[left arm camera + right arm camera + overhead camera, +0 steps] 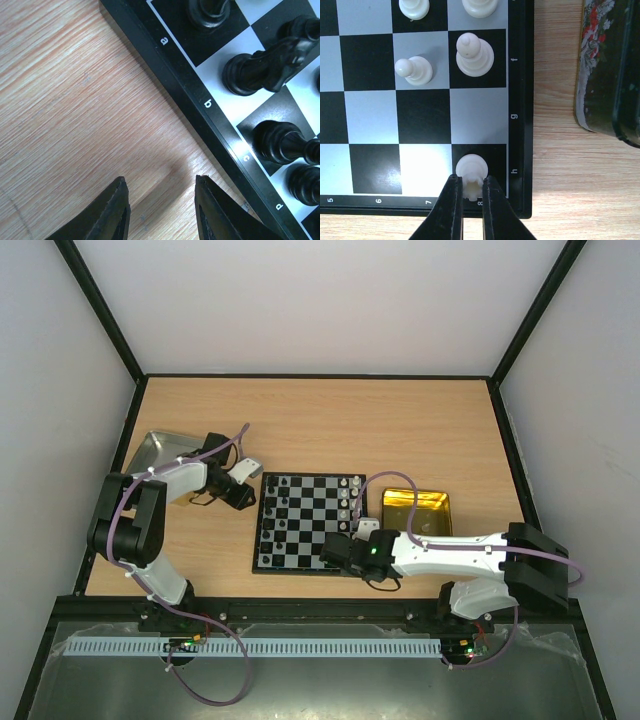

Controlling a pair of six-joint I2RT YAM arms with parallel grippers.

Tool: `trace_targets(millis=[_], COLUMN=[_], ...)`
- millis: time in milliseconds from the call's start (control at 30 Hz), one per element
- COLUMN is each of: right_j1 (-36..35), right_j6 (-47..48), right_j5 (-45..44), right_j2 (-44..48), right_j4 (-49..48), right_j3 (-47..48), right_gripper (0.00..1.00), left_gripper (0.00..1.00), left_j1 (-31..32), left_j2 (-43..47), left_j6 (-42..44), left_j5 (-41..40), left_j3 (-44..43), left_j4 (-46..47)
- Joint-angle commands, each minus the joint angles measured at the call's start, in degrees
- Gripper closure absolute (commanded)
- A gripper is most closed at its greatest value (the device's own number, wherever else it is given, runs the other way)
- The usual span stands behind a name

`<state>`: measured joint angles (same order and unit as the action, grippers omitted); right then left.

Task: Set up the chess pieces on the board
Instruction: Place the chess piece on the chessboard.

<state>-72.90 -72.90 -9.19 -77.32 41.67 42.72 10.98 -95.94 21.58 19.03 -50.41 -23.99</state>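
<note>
Top camera: high at near edge, looks down on whole table [400, 420]. Left wrist: close, over board [185, 76] rim, files a–d. Right wrist: close above h8 corner. All three share board.

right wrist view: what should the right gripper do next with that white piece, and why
Probably open the right gripper and let go: it is shut on a white piece that seems to stand upright on the h8 corner square of the board, so it looks placed.

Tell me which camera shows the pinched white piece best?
The right wrist view: the white piece close up, pinched by the right gripper. The top view shows it too small to tell; the left wrist view shows only black pieces.
</note>
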Motion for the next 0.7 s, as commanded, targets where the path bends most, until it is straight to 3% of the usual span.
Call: trace_targets(millis=[0,167,400,633,667], right_j1=[-0.66,-0.74,-0.73,-0.47,0.19], right_j6=[-0.92,-1.28,-1.46,-6.43,-6.81], right_j5=[-0.86,-1.14,-2.94,-13.13,-14.51], right_j2=[0.1,0.76,1.71,7.94,9.16], right_j4=[0.47,1.08,2.71,12.83,14.55], right_j3=[-0.31,-0.14,1.26,5.27,5.44], right_gripper=[0.97,0.85,0.81,0.77,0.69], left_gripper=[0.62,0.62,0.62,0.62,0.62], left_j1=[0.17,0.18,0.18,0.18,0.18], left_j2=[-1.27,-1.24,-1.29,-1.19,-1.18], left_j6=[-0.4,-0.4,-0.39,-0.49,-0.49], left_j5=[-2.94,-2.94,-2.94,-3.37,-3.38], left_j3=[1.27,1.27,1.52,1.64,1.7], left_j4=[-3.18,-3.17,-3.04,-2.95,-2.91])
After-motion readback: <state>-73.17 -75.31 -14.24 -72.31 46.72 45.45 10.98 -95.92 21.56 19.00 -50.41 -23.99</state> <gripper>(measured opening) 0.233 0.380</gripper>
